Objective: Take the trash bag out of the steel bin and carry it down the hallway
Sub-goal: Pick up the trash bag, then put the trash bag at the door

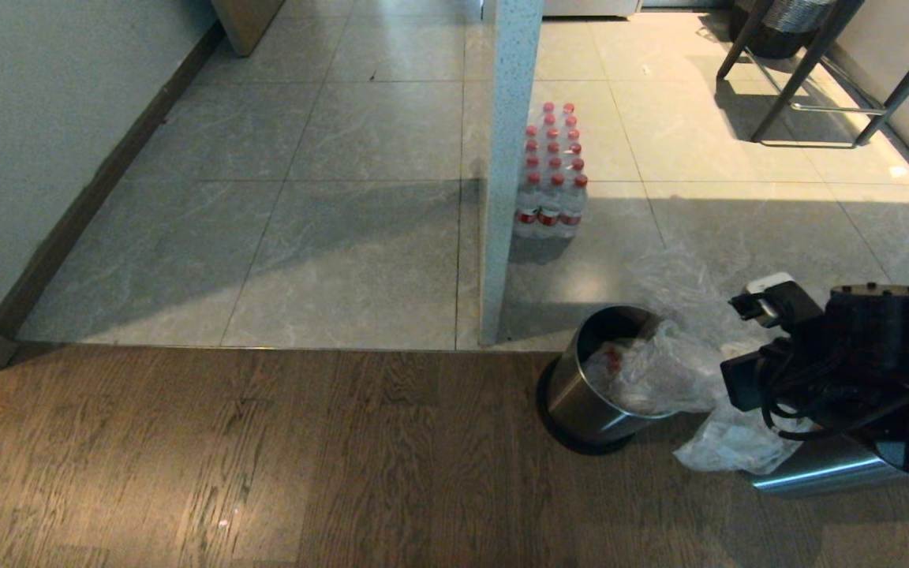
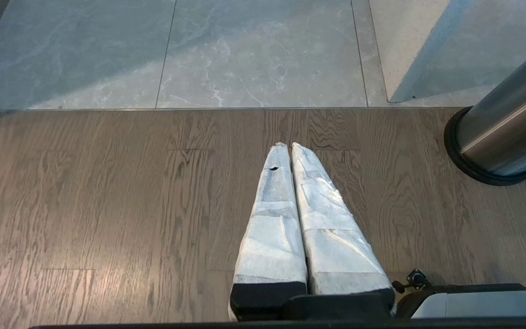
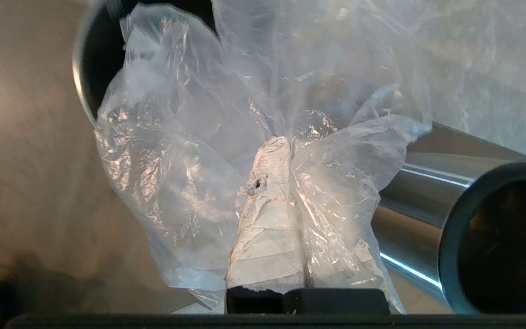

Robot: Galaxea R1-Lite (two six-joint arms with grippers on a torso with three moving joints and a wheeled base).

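Here, right gripper point(image 3: 290, 151) pinched shut on clear trash bag point(image 1: 660, 367), bag partly drawn out over the rim of the upright steel bin point(image 1: 589, 394) on wood floor point(image 1: 226, 457) beside tile edge. 1 second bin point(image 3: 464, 228) lies sideways nearby. Left gripper point(image 2: 289, 147) closed, empty, well above wood.

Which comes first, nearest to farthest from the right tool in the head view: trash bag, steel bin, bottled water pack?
1. Trash bag: in the right tool's grip, partly out of the bin.
2. Steel bin: just left of the tool, on the wood floor's edge.
3. Bottled water pack: farthest, on the tiles beside the white pillar.
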